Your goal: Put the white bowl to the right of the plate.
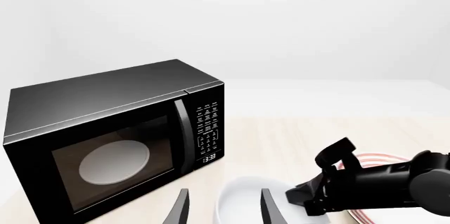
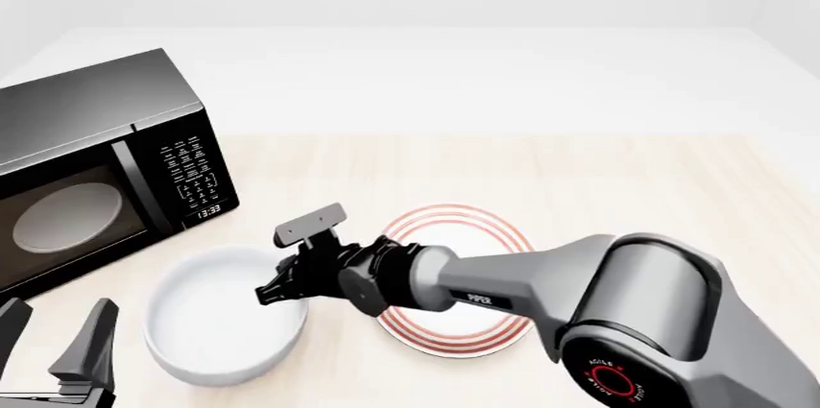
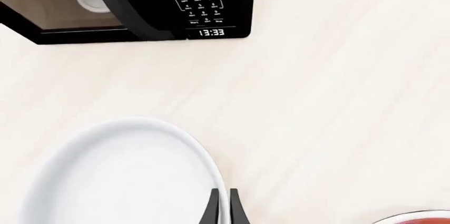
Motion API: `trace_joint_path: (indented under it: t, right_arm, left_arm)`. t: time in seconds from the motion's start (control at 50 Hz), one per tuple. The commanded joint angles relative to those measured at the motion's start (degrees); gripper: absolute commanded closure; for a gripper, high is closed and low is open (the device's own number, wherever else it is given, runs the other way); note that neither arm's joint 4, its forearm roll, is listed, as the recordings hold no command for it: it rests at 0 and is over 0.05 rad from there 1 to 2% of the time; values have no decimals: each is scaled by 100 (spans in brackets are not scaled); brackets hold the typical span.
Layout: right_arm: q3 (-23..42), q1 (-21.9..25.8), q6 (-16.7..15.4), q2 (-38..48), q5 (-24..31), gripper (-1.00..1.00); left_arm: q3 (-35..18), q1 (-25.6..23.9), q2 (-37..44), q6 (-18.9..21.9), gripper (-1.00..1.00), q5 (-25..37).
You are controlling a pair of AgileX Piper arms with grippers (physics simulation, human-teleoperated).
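The white bowl (image 2: 211, 331) sits on the table just left of the plate (image 2: 451, 224), which has red rings. My right gripper (image 2: 276, 293) reaches across the plate and is shut on the bowl's right rim. In the right wrist view its fingers (image 3: 223, 208) pinch the rim of the bowl (image 3: 119, 182), and the plate's edge (image 3: 422, 218) shows in a corner. My left gripper (image 2: 52, 336) is open and empty at the near left, beside the bowl. In the left wrist view its gripper (image 1: 223, 211) frames the bowl (image 1: 239, 197), with the plate (image 1: 376, 159) behind the right arm.
A black microwave (image 2: 90, 168) with its door shut stands at the left, behind the bowl; it also shows in the left wrist view (image 1: 113, 139) and the right wrist view (image 3: 140, 2). Bare wooden tabletop (image 2: 666, 206) lies to the right of the plate.
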State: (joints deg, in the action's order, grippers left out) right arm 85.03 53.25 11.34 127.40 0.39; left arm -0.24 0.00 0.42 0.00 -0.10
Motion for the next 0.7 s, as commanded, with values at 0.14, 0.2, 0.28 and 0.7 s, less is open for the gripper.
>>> trace_joint_path:
  t: [0.14, 0.2, 0.28, 0.7]
  right_arm:
    - [-287, -45, -104, -396, 45, 100]
    - [-342, -48, -137, -512, 54, 100]
    - [-436, -117, -189, -688, 57, 100]
    - [-956, -526, -427, -1516, -5, 100]
  left_arm:
    - [0, 0, 0, 0, -100, 0]
    - [0, 0, 0, 0, -100, 0]
    - [0, 0, 0, 0, -100, 0]
    - [0, 0, 0, 0, -100, 0]
